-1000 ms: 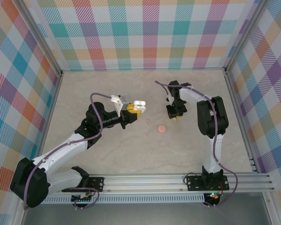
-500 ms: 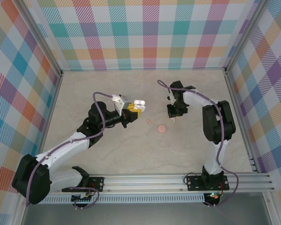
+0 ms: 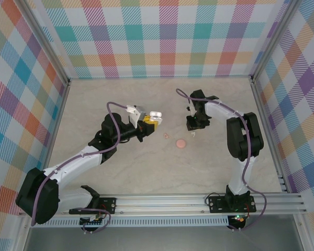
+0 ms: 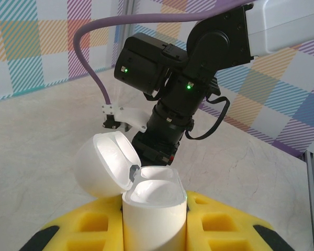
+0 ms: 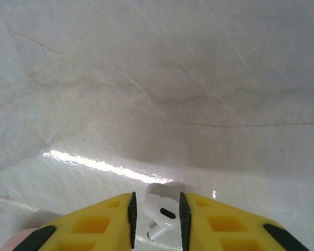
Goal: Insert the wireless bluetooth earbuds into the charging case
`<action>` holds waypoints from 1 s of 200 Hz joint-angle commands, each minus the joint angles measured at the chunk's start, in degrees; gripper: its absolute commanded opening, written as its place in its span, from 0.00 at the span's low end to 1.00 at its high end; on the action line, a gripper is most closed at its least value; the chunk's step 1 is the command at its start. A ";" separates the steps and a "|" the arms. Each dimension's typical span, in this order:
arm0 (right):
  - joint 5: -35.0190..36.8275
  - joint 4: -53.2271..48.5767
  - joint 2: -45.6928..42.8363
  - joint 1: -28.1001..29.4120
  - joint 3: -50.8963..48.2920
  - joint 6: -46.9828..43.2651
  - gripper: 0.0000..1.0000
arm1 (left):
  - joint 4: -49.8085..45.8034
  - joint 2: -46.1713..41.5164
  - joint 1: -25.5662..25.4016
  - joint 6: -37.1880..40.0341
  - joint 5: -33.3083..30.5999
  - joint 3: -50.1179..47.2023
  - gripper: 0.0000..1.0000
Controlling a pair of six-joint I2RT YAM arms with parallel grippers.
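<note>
Left tool is clamped on the case, holding it upright off the surface, left of centre. The lid is swung open and leans off to one side; from where I stand the inside of the case can be made out. Right tool is down low over the surface, right of centre and well apart from the case. One earbud sits between its yellow fingers, stem angled downward, close against one pad with a sliver of gap at the other. Whether it is pinched or only lying there, I cannot tell. On the open stretch between the two tools lie a flat pink disc, near the right tool, and a tiny pink bit, nearer the case; neither touches anything. In the left wrist view, the right arm's black wrist with two green lights looms directly behind the open case, and a purple cable loops over it. Plaid walls close in on three sides; an aluminium rail runs along the near edge.
</note>
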 commanded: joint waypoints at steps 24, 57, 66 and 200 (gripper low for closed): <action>-1.71 -4.37 0.18 -1.16 0.79 -4.77 0.40 | 1.05 -0.79 0.32 -0.61 -0.25 0.74 0.00; -2.64 -5.89 1.97 -1.67 1.52 -8.27 0.42 | 0.68 -0.92 0.33 -0.36 -0.19 0.98 0.00; -2.62 -6.43 2.76 -1.62 1.99 -8.83 0.43 | 0.56 -0.89 0.32 -0.30 -0.22 1.07 0.00; -2.97 -3.67 5.16 -1.45 0.91 -10.89 0.28 | -0.27 0.02 0.32 0.00 0.39 2.04 0.00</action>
